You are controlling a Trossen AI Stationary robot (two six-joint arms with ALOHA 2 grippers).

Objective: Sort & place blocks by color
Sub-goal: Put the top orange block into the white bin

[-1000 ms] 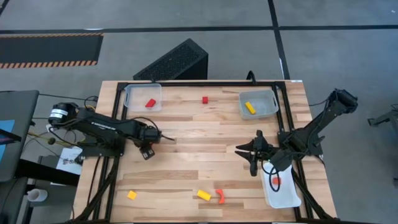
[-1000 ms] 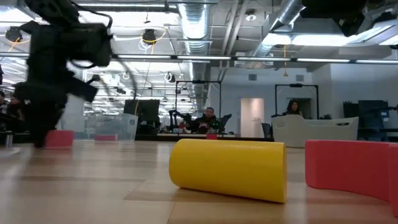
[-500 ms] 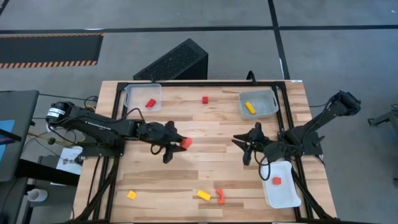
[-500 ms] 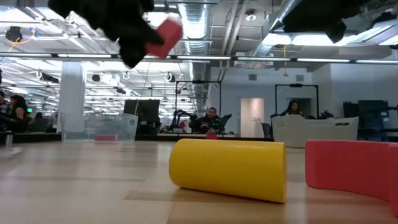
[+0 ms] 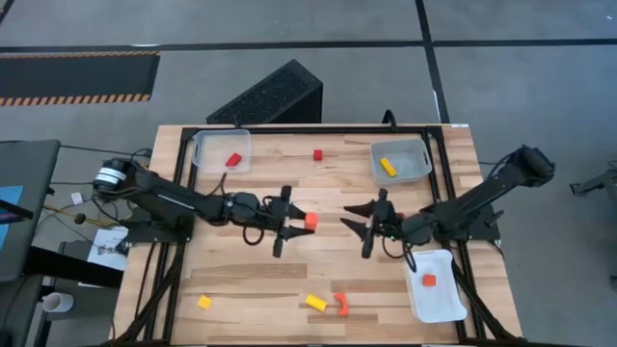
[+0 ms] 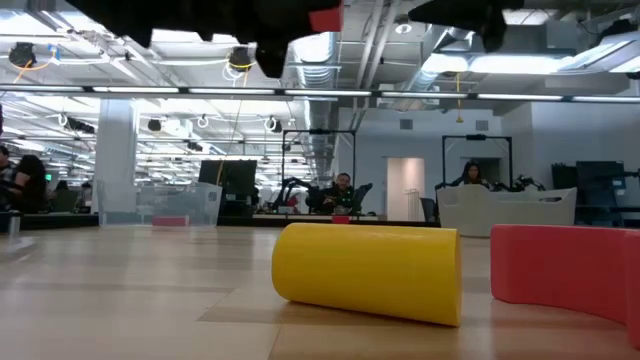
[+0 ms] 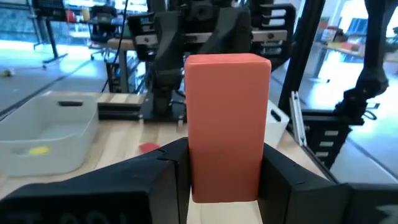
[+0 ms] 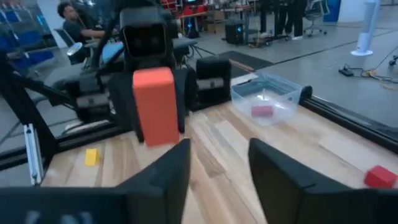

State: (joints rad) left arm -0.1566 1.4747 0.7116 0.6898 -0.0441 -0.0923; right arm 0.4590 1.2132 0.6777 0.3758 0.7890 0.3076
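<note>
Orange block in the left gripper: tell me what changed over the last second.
The left gripper took hold of the orange block near its own side and carried it to mid-table. The right gripper, open, left the white tray and swung in to face it. Blocks in the trays and on the table stayed put.

Left pincer (image 5: pixel 294 220) clamped, right pincer (image 5: pixel 359 219) agape.

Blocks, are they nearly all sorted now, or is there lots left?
Partly done. Sorted: a red block in the left clear tray, a yellow bar in the far right tray, an orange block in the near tray. In hand: the left pincer holds an orange bar facing the open right pincer. Loose: red cube, yellow cube, yellow cylinder, curved piece.
</note>
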